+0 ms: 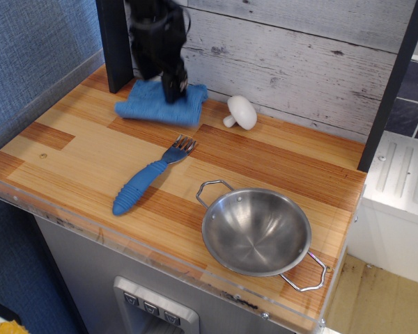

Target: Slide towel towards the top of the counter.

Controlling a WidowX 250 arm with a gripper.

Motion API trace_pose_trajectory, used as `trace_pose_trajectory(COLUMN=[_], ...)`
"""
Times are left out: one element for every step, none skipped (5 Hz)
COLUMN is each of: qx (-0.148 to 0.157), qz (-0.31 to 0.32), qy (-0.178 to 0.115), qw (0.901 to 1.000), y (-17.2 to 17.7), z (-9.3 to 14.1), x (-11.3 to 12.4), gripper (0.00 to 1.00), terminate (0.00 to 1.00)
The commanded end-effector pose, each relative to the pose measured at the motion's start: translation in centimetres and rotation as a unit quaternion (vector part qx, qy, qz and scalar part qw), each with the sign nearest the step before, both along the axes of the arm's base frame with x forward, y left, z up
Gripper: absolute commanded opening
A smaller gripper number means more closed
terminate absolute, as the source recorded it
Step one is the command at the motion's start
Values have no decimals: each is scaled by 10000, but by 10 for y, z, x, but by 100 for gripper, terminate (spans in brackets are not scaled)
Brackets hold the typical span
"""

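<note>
The bright blue towel [160, 108] lies bunched at the back left of the orange-brown wood counter [265, 167], close to the whitewashed plank wall. My black gripper [174, 89] is blurred and hangs over the towel's back right part, its tip at or just above the cloth. The fingers read as one dark block, so I cannot tell whether they are open or shut, or whether they touch the towel.
A white mushroom [240, 111] sits right of the towel by the wall. A blue-handled fork [150, 177] lies mid-counter. A steel bowl [256, 231] stands at the front right. A dark post [114, 45] stands at the back left. A clear rim [90, 226] edges the front.
</note>
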State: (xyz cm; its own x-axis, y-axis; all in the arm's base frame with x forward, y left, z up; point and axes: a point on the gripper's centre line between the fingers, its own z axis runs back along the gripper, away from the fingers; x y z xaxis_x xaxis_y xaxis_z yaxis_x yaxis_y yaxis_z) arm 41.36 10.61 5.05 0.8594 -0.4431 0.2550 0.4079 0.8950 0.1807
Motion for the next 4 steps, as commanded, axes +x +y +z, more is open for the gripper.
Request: trace_pose_trajectory(qx=[176,178,164,126], qz=[-29,-37,-18,48], qy=[-912,-987,-1005,-1050], qw=[9957,9950,9948,9944], y=[-6,-10,-14,-15], z=[87,97,103,109], x=[19,14,5,-10], gripper=[100,100,100,100], terminate=[0,0,0,0])
